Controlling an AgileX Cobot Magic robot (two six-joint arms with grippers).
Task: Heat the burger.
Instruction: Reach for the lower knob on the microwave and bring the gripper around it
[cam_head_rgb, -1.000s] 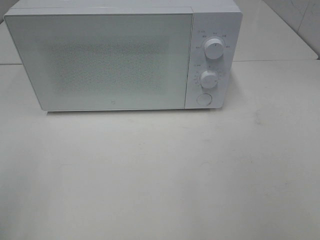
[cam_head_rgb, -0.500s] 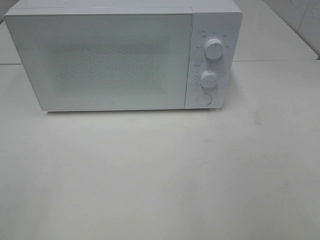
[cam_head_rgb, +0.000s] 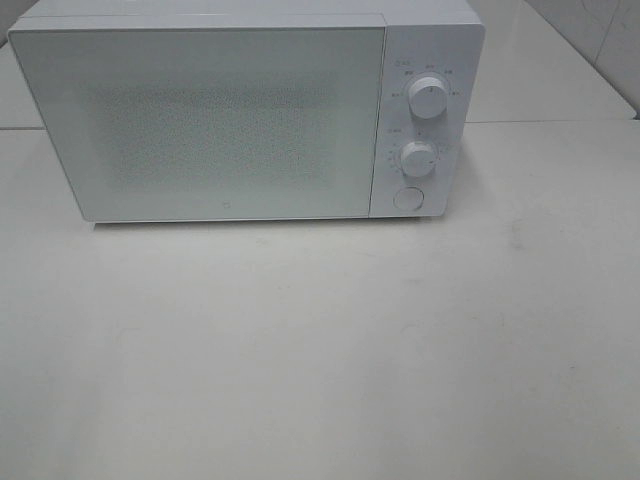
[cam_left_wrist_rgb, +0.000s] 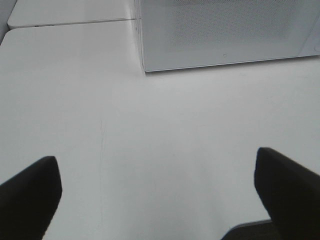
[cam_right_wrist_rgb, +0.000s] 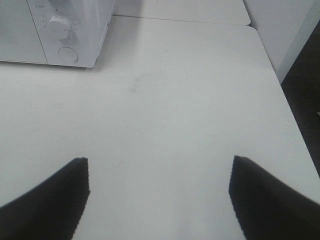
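Observation:
The burger is out of view in every frame. A white microwave (cam_head_rgb: 245, 110) stands at the back of the table with its door shut; its two knobs (cam_head_rgb: 427, 98) and a round button sit on the right panel. The microwave's lower left corner (cam_left_wrist_rgb: 200, 45) shows in the left wrist view and its knob panel (cam_right_wrist_rgb: 60, 30) in the right wrist view. My left gripper (cam_left_wrist_rgb: 157, 192) is open over bare table, nothing between its dark fingers (cam_left_wrist_rgb: 30, 195). My right gripper (cam_right_wrist_rgb: 160, 195) is open too, empty, over the table in front of the microwave's right side. Neither arm shows in the exterior high view.
The white table (cam_head_rgb: 320, 350) stretches in front of the microwave. A seam (cam_head_rgb: 550, 122) joins it to a second table behind. The table's right edge (cam_right_wrist_rgb: 287, 110) drops off to a dark floor, with a white wall beyond.

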